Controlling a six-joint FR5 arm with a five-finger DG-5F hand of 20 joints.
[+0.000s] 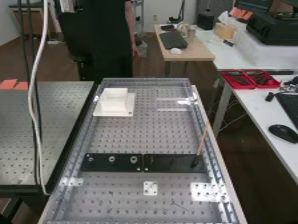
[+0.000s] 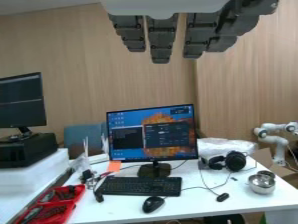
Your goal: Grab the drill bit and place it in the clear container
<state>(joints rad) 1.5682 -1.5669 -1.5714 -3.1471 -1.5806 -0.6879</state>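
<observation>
Hand (image 2: 166, 7) facing monitor (image 2: 152, 132), fingers (image 2: 161, 37) extended

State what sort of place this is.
Probably a robotics lab or workshop: a metal bench with a grid of holes runs down the high view, and the wrist view has a white robot arm beyond a desk with a monitor and keyboard.

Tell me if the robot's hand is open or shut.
Open: in the wrist view, the dark fingers of the hand hang straight rather than curled, and they hold nothing.
</observation>
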